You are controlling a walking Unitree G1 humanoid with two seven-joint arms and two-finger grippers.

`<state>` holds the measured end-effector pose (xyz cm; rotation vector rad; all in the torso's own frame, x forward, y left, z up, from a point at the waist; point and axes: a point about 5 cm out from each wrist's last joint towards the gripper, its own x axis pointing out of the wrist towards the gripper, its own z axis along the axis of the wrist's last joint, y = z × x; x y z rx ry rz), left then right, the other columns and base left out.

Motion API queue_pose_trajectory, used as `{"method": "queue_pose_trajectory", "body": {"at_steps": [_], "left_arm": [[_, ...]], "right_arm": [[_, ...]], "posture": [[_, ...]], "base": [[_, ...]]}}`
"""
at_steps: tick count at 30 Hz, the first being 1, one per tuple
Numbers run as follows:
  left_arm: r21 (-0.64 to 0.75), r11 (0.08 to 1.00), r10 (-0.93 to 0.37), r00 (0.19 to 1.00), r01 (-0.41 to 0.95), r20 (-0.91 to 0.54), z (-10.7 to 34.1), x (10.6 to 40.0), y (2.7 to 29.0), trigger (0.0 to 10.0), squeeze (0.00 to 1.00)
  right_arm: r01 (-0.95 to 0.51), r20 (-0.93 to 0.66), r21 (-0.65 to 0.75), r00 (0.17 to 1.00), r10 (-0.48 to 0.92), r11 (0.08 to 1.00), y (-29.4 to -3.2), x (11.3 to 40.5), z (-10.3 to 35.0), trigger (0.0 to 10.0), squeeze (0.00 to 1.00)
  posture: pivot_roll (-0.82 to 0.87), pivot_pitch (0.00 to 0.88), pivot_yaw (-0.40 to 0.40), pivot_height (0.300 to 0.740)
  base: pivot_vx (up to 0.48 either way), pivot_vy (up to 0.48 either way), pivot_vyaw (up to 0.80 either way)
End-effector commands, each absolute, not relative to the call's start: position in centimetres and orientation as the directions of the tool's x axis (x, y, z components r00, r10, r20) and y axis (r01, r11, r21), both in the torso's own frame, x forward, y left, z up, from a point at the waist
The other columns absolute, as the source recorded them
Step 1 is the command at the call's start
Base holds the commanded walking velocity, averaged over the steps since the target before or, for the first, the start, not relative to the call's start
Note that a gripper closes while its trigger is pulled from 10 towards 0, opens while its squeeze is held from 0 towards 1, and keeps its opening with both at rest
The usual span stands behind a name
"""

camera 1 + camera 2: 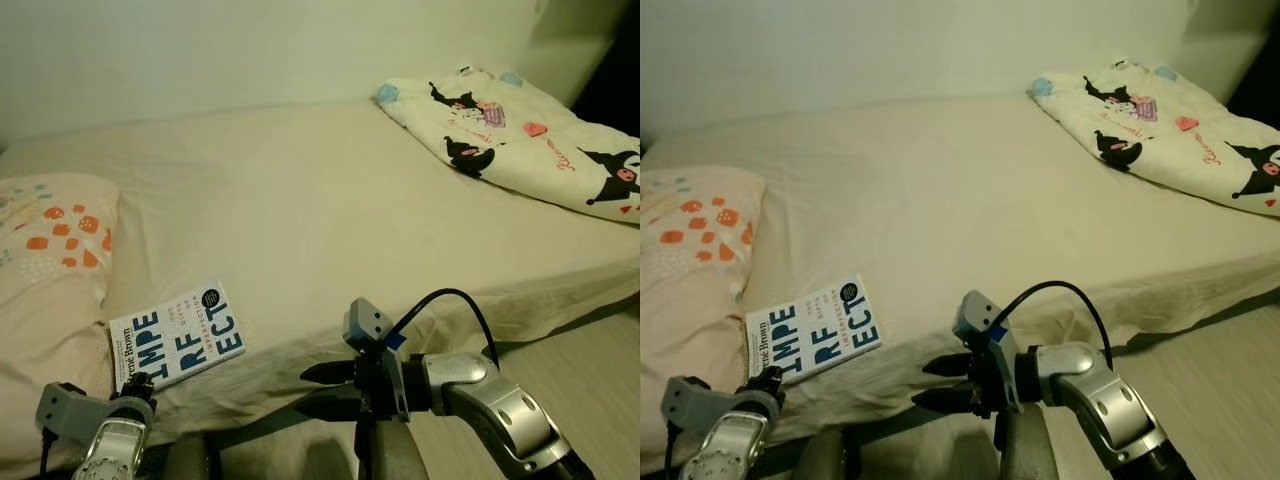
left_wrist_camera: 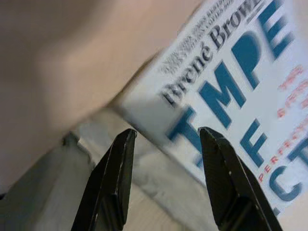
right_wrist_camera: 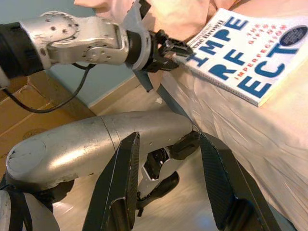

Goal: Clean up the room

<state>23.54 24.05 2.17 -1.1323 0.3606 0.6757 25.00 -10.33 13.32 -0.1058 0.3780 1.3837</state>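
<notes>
A: What is seen, taking the bed point(image 1: 330, 220) as the landmark?

B: A cream sheet is spread over the bed. A quilt point(image 1: 520, 130) printed with cartoon figures is bunched at its far right corner, and a pillow point(image 1: 50, 250) with orange marks is laid along its left side.

A: And the book?

B: A white book point(image 1: 178, 335) with large blue letters is laid flat on the sheet at the bed's near edge, just beside the pillow.

A: How is the right arm posed?

B: It is bent in front of the bed's near edge, below the mattress side, with the forearm turned toward the robot's left. The right gripper point(image 1: 325, 390) is pointed sideways toward the book, well apart from it. Its fingers point(image 3: 120, 183) are spread, and nothing is held between them.

A: The left arm?

B: It is raised from below, at the bed's near left corner. The left gripper point(image 3: 169, 51) is brought right up to the book's near corner. Its fingers point(image 2: 115, 178) are parted, with the spine corner seen just beyond the tips; contact cannot be told.
</notes>
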Motion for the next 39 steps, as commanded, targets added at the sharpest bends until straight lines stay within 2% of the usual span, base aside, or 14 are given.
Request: {"method": "queue_pose_trajectory", "body": {"at_steps": [1,8,12,14,16,17,18,20,23,24,25,26,28,39], "left_arm": [[-0.718,0.253,0.263,0.76,-0.649,-0.594,1.9,23.2,23.0,10.0,0.0],[-0.713,0.334,0.195,0.786,-0.616,-0.587,1.9,22.6,23.1,10.0,0.0],[-0.668,0.545,0.135,0.839,-0.507,-0.527,2.6,21.8,23.6,10.0,0.0],[-0.668,0.545,0.135,0.839,-0.507,-0.527,2.6,21.8,23.6,10.0,0.0],[-0.623,0.657,0.087,0.864,-0.424,-0.496,3.1,21.6,23.6,10.0,0.0],[-0.511,0.81,0.022,0.886,-0.288,-0.464,3.6,21.3,23.6,10.0,0.0],[-0.511,0.81,0.022,0.886,-0.288,-0.464,3.6,21.3,23.6,10.0,0.0],[-0.229,0.973,-0.101,0.898,0.001,-0.428,4.0,20.9,23.2,10.0,0.0],[-0.132,0.987,-0.144,0.893,0.095,-0.427,4.0,20.7,22.9,10.0,0.0],[-0.022,0.985,-0.165,0.89,0.172,-0.425,4.0,20.8,22.7,2.2,0.0],[-0.022,0.985,-0.165,0.89,0.172,-0.425,4.0,20.8,22.7,2.2,0.0],[0.083,0.968,-0.182,0.888,0.238,-0.422,3.8,20.9,22.3,0.0,0.0],[0.215,0.915,-0.233,0.881,0.342,-0.413,3.4,21.5,21.0,0.0,0.0],[0.449,0.744,-0.325,0.856,0.494,-0.403,2.4,24.2,18.2,0.0,0.0]], "right_arm": [[-0.97,-0.321,0.153,0.13,0.938,0.187,-10.4,24.9,13.2,10.0,0.0],[-0.971,-0.32,0.153,0.129,0.939,0.186,-10.4,24.9,13.2,10.0,0.0],[-0.971,-0.318,0.154,0.126,0.94,0.182,-10.4,24.9,13.2,10.0,0.0],[-0.971,-0.318,0.154,0.126,0.94,0.182,-10.4,24.9,13.2,10.0,0.0],[-0.971,-0.318,0.154,0.125,0.94,0.182,-10.5,24.9,13.3,10.0,0.0],[-0.971,-0.317,0.153,0.127,0.94,0.183,-10.5,24.9,13.3,10.0,0.0],[-0.971,-0.317,0.153,0.127,0.94,0.183,-10.5,24.9,13.3,10.0,0.0],[-0.971,-0.316,0.151,0.131,0.94,0.185,-10.5,25.0,13.3,10.0,0.0],[-0.971,-0.316,0.15,0.131,0.94,0.186,-10.5,25.0,13.3,10.0,0.0],[-0.971,-0.315,0.148,0.132,0.94,0.186,-10.5,25.1,13.3,10.0,0.0],[-0.971,-0.315,0.148,0.132,0.94,0.186,-10.5,25.1,13.3,10.0,0.0],[-0.971,-0.311,0.143,0.139,0.94,0.191,-10.5,25.2,13.3,10.0,0.0],[-0.972,-0.308,0.136,0.143,0.941,0.192,-10.3,25.3,13.3,10.0,0.0],[-0.973,-0.319,0.143,0.127,0.939,0.18,-10.0,25.0,13.0,10.0,0.0]], "posture": [[-0.12,0.18,-0.053,0.572],[-0.11,0.171,-0.051,0.572],[-0.11,0.153,-0.043,0.572],[-0.11,0.153,-0.043,0.572],[-0.11,0.153,-0.043,0.572],[-0.1,0.142,-0.042,0.572],[-0.1,0.142,-0.042,0.572],[-0.1,0.141,-0.043,0.572],[-0.1,0.141,-0.043,0.572],[-0.09,0.133,-0.049,0.572],[-0.09,0.133,-0.049,0.572],[-0.09,0.131,-0.051,0.572],[-0.09,0.131,-0.051,0.572],[-0.1,0.147,-0.055,0.572]], "base": [[0.0,0.0,0.0],[0.0,0.0,0.0],[0.0,0.0,0.0],[0.0,0.0,0.0],[0.0,0.0,0.0],[0.0,0.0,0.0],[0.0,0.0,0.0],[0.0,0.0,0.0],[0.0,0.0,0.0],[0.0,0.0,0.0],[0.0,0.0,0.0],[0.0,0.0,0.0],[0.0,0.0,0.0],[0.0,0.0,0.0]]}}
